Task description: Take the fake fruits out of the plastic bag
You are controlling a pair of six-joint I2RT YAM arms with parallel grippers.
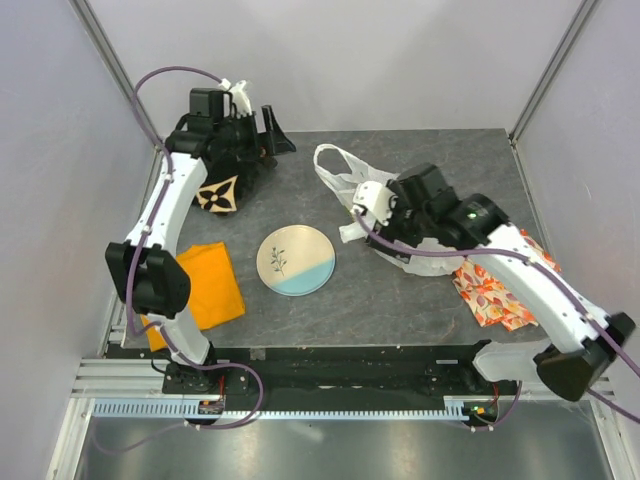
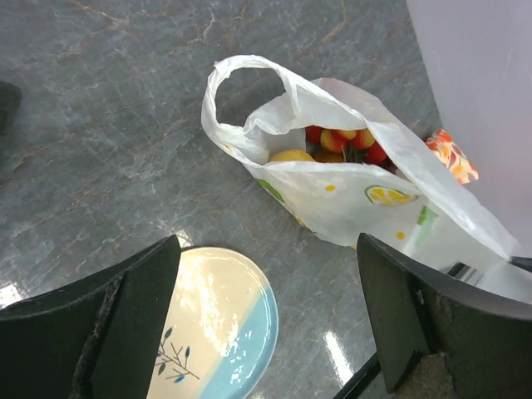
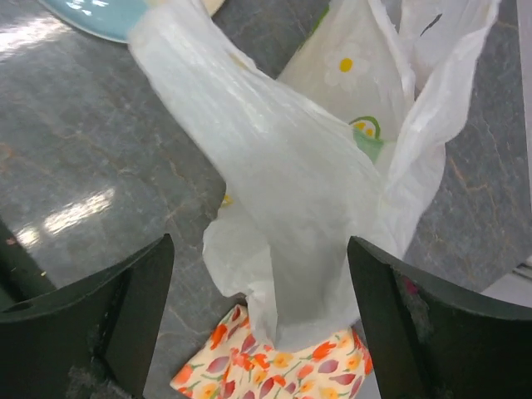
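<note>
The plastic bag lies on the grey table at the right, partly under my right arm. In the left wrist view the plastic bag gapes open. Inside it sit fake fruits: a red berry cluster and a yellow lemon. My left gripper hangs open and empty, well away from the bag, and shows at the back left as the left gripper. My right gripper sits over the bag. Its jaws stand wide open around a raised fold of the plastic bag without pinching it.
A cream and blue plate lies mid-table, left of the bag. A black bag with a beige flower mark sits under the left arm. An orange cloth lies front left. A flower-patterned cloth lies under the bag's right end.
</note>
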